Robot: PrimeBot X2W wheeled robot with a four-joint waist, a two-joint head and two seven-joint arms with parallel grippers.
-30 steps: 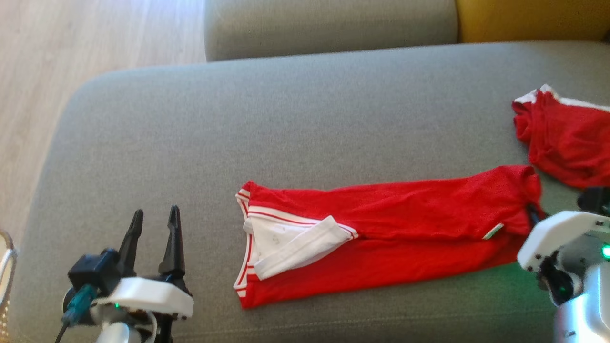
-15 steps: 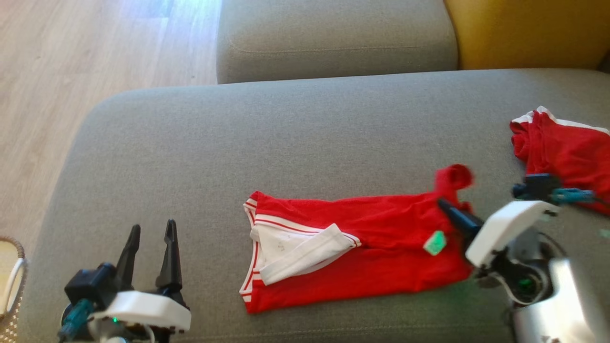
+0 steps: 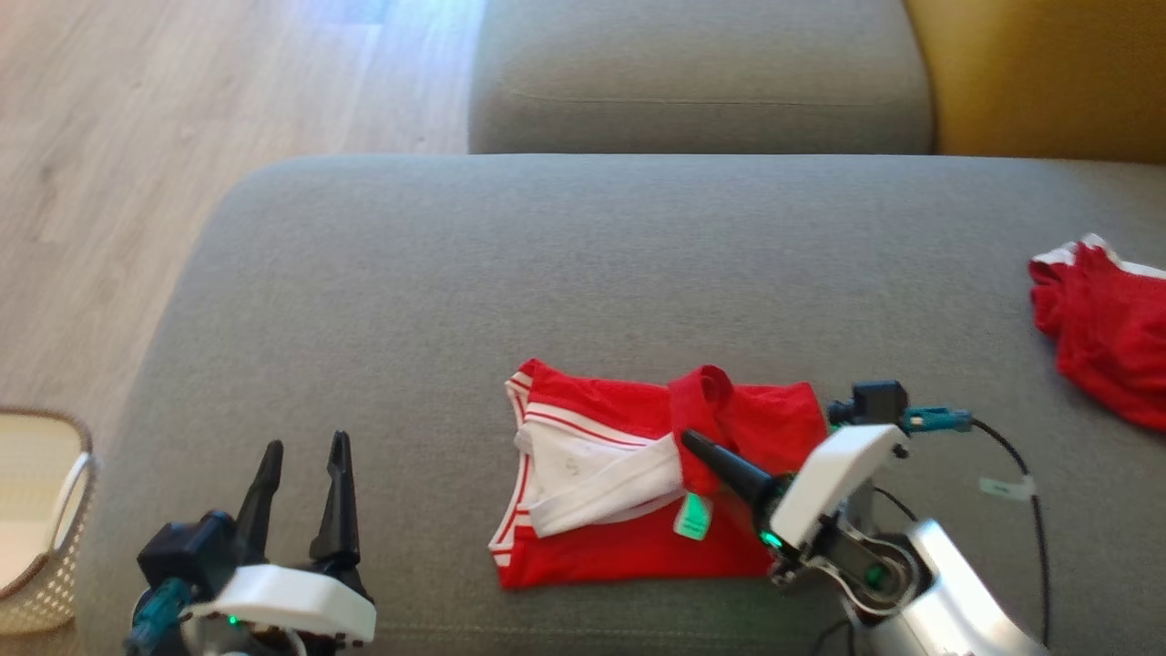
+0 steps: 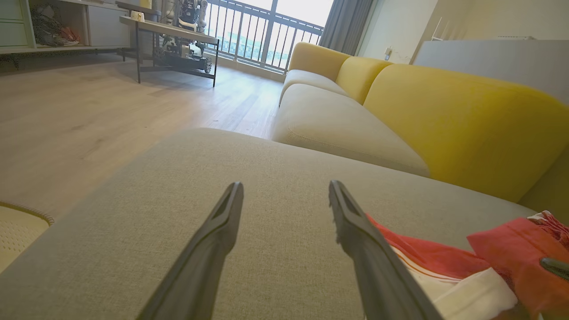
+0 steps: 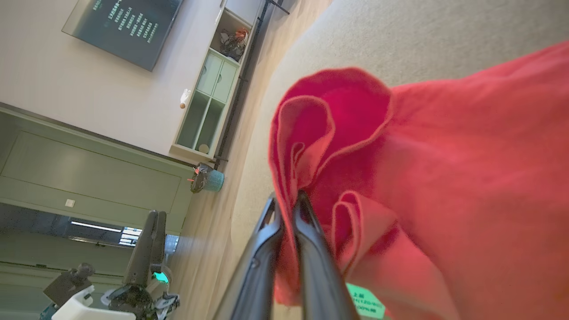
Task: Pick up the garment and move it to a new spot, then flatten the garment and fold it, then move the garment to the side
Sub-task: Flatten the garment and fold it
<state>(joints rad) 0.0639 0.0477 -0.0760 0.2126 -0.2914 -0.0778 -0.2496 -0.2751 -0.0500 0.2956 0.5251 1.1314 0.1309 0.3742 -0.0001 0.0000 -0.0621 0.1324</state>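
Observation:
A red garment (image 3: 629, 547) with white trim lies on the grey sofa seat (image 3: 547, 273), its right end lifted and doubled over toward the left. My right gripper (image 3: 692, 442) is shut on that lifted red fold, and the right wrist view shows the closed fingers (image 5: 306, 231) pinching bunched red cloth (image 5: 444, 155). A green label (image 3: 693, 517) hangs below the fold. Near the seat's front left, my left gripper (image 3: 305, 456) stands open and empty. In the left wrist view it (image 4: 284, 191) hovers over bare fabric with the garment (image 4: 426, 258) to its right.
A second red garment (image 3: 1102, 337) lies crumpled at the seat's far right. A woven basket (image 3: 46, 510) stands on the floor at the left. Behind are another grey cushion (image 3: 701, 82), a yellow sofa back (image 3: 1038, 73) and wood floor (image 3: 137, 137).
My right gripper has lifted the garment's right end and carried it leftward over the rest, so the garment now lies shorter. The head camera has shifted. The left gripper has stayed open in place.

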